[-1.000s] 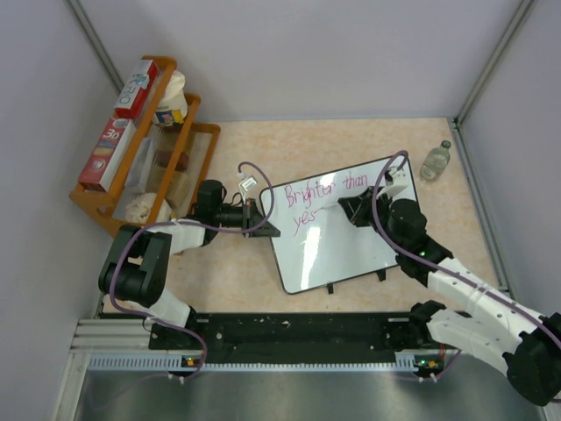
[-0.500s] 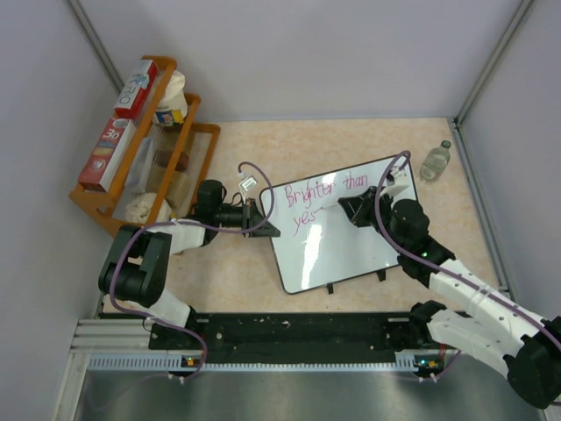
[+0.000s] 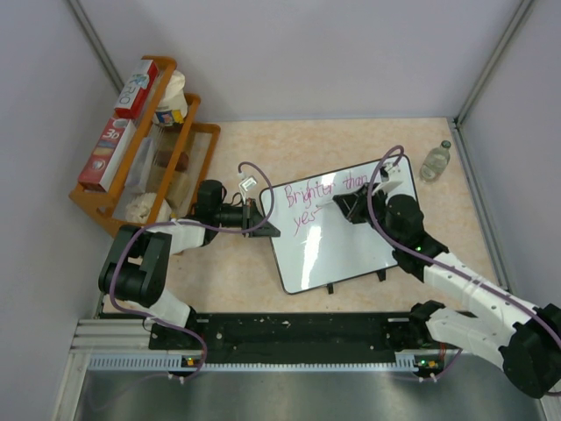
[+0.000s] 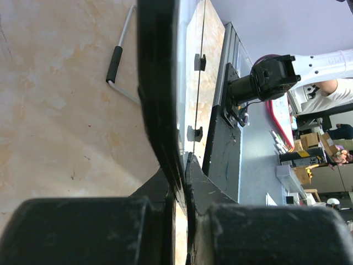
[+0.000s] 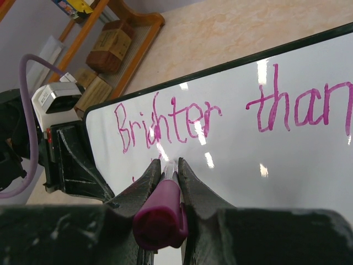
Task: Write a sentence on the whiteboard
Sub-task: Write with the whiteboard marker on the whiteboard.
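Note:
The whiteboard point(image 3: 344, 250) lies tilted in the middle of the table, its black feet toward the near edge. The sentence point(image 3: 323, 189) in pink marker reads "Brighter than", with "yes" point(image 3: 305, 218) begun on a second line. My left gripper point(image 3: 264, 217) is shut on the whiteboard's left edge, seen edge-on point(image 4: 157, 83) between the jaws in the left wrist view. My right gripper point(image 3: 344, 205) hovers over the board's upper middle, shut on a magenta marker point(image 5: 160, 212) whose tip points at the whiteboard point(image 5: 276, 171) just below "Brighter" point(image 5: 168, 124).
A wooden rack point(image 3: 131, 180) with boxes and packets stands at the far left. A small clear bottle point(image 3: 436, 161) stands at the back right corner. Grey walls close both sides. The black base rail point(image 3: 289, 333) runs along the near edge.
My right gripper, still holding the marker, has shifted slightly up and left over the board. The left arm and the whiteboard have not moved.

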`<state>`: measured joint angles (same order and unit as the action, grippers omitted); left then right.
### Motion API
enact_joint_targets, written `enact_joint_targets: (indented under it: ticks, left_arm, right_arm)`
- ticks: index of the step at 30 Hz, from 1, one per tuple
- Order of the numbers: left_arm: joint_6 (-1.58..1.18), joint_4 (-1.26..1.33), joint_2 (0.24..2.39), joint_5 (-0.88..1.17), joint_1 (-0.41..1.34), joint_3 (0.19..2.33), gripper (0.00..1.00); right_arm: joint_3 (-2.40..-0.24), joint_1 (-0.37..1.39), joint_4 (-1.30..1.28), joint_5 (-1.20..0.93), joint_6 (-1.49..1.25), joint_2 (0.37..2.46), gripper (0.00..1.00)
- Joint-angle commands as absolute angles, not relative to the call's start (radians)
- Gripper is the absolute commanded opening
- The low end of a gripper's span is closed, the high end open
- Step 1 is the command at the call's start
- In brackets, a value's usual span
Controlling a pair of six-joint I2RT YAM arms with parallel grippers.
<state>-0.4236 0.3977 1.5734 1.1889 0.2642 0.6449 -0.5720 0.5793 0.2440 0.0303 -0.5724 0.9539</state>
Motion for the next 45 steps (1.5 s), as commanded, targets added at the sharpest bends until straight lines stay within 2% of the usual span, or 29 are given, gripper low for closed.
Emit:
enact_joint_targets:
  ticks: [1, 27, 45]
  left_arm:
    - [-0.227, 0.394, 1.589, 1.103, 0.291, 0.615, 0.00]
    - [-0.227, 0.393, 1.586, 1.101, 0.291, 0.612, 0.00]
    - [-0.229, 0.396, 1.591, 1.103, 0.291, 0.612, 0.00]
  right_arm:
    - [-0.612, 0.572, 0.285, 0.031, -0.577, 0.962, 0.00]
    - [-0.483, 0.572, 0.216, 0.014, -0.592, 0.882, 0.00]
    - [-0.488, 0.572, 0.156, 0.054, -0.568, 0.850, 0.00]
